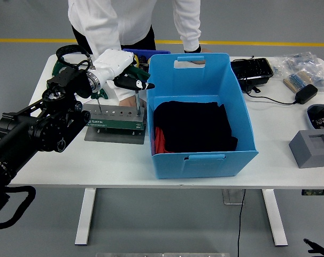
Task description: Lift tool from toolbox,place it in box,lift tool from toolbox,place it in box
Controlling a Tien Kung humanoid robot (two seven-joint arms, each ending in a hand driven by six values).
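Tool | grasped by left robot hand | above toolbox | beside blue box

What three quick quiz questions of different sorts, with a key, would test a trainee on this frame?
1. True or false: the left hand is above the tool rack.
2. What lies inside the blue box? A) black cloth B) pliers C) nothing
3. Fill in: the person's hand rests at the box's ___ rim.

Key: 1 true. 2 A, the black cloth. 3 far.
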